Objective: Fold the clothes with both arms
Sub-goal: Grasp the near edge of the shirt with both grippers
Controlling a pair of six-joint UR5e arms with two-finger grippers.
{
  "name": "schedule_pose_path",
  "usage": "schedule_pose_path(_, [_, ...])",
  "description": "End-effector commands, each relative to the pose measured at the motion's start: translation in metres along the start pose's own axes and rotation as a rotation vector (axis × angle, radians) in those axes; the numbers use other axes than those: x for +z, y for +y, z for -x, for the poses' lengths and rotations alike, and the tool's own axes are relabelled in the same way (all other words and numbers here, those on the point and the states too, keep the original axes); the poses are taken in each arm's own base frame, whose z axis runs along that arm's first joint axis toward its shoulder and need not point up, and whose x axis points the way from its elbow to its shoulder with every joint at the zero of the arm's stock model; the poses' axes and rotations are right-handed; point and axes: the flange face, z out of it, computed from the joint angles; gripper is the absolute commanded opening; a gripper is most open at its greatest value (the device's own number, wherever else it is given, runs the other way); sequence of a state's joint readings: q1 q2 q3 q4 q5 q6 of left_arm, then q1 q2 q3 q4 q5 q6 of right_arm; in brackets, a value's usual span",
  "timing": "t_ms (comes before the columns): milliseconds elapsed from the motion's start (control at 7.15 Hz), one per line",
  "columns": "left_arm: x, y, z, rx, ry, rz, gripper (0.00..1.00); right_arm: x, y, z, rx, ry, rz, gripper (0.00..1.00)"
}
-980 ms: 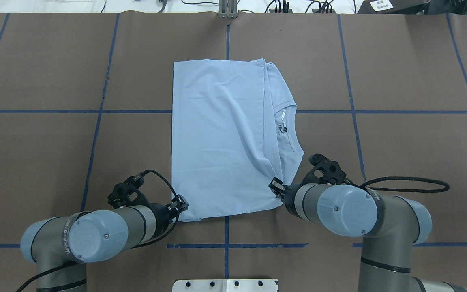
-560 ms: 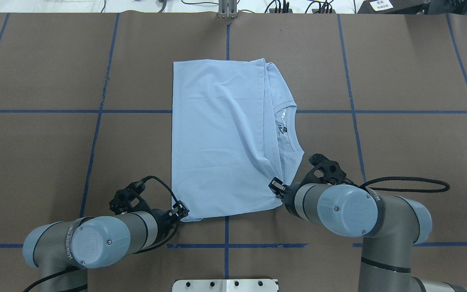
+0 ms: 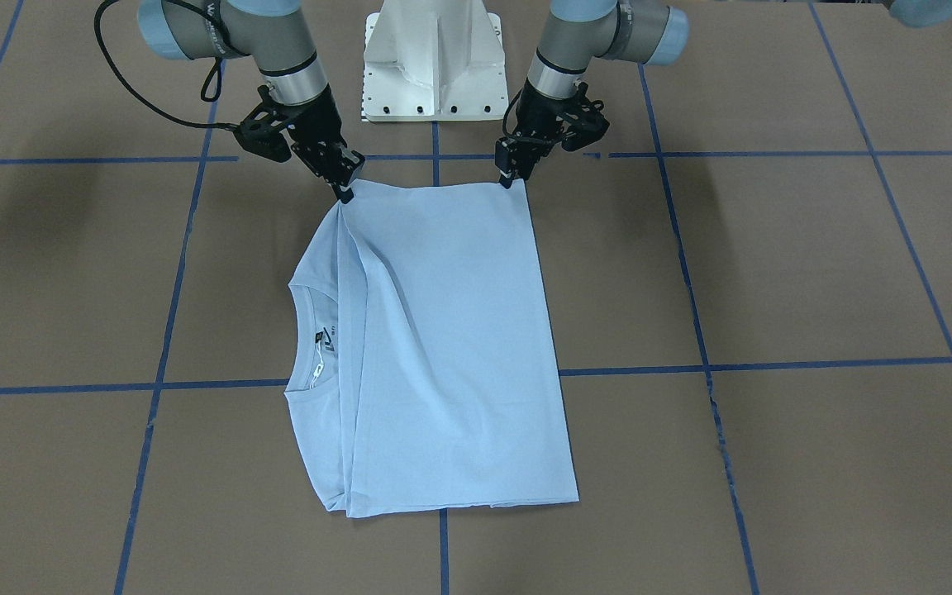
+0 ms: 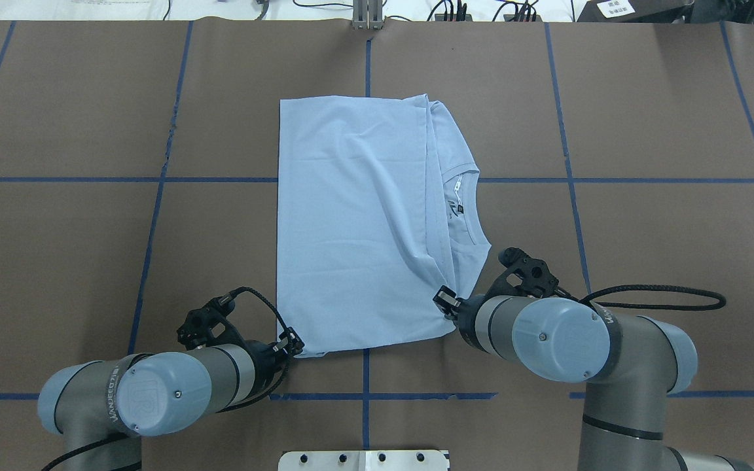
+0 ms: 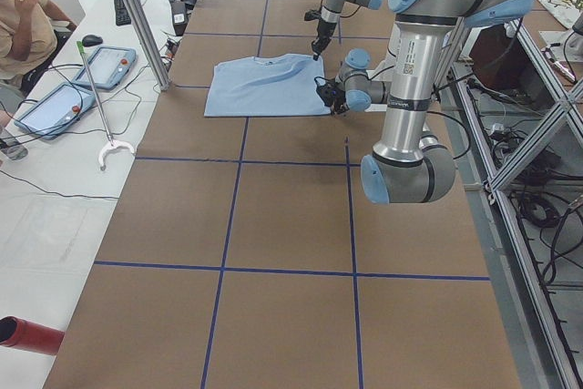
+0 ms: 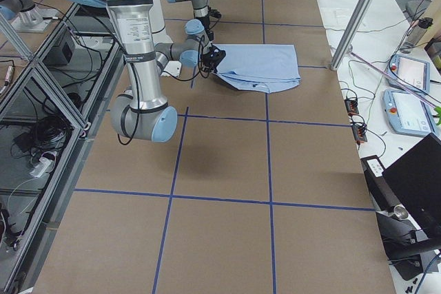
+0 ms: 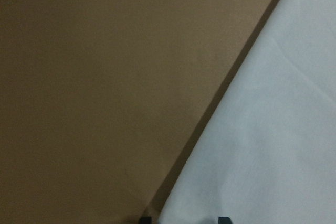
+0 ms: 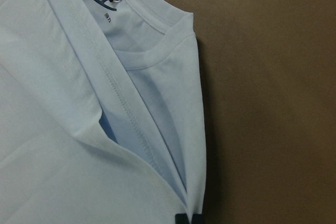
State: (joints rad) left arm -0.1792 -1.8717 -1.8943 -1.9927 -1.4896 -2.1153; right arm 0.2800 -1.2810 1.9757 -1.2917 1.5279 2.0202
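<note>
While the t-shirt (image 3: 443, 347) lay part-folded at mid-table in the front view, the right gripper (image 3: 344, 192) and left gripper (image 3: 511, 180) met its robot-side corners. Overhead, bare table (image 4: 645, 118) showed beyond its far edge. Wrist views showed right jaws clamped on one corner and left jaws apart, astride the other. The left probably needed closing before an even lift.

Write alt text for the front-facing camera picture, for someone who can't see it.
A folded light blue t-shirt lies flat on a brown table. The right tool and left tool meet its two corners nearest the robot.
</note>
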Motion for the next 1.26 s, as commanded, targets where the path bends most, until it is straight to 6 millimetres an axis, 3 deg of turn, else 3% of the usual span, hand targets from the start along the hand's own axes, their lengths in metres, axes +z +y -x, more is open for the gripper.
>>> schedule_pose_path(0, [0.000,0.000,0.000,0.000,-0.001,0.001,0.03,0.000,0.000,0.000,0.000,-0.001,0.000,0.00])
schedule_pose_path(280, [-0.001,0.001,0.000,0.003,0.001,0.004,0.00,-0.001,0.000,0.001,0.000,-0.002,0.000,0.00])
schedule_pose_path(560, [-0.016,0.006,-0.008,0.001,0.029,0.023,0.00,-0.014,-0.005,-0.006,0.002,-0.009,0.004,0.00])
schedule_pose_path(840, [-0.061,0.042,0.000,-0.004,0.065,0.117,0.00,-0.047,-0.014,-0.023,0.016,-0.026,0.021,0.00])
schedule_pose_path(980, [-0.095,0.062,-0.004,-0.058,0.096,0.186,0.00,-0.058,-0.012,-0.023,0.052,-0.038,0.034,0.00])
schedule_pose_path(1120, [-0.126,0.070,-0.011,-0.072,0.111,0.216,0.00,-0.075,-0.009,-0.019,0.087,-0.059,0.062,0.00])
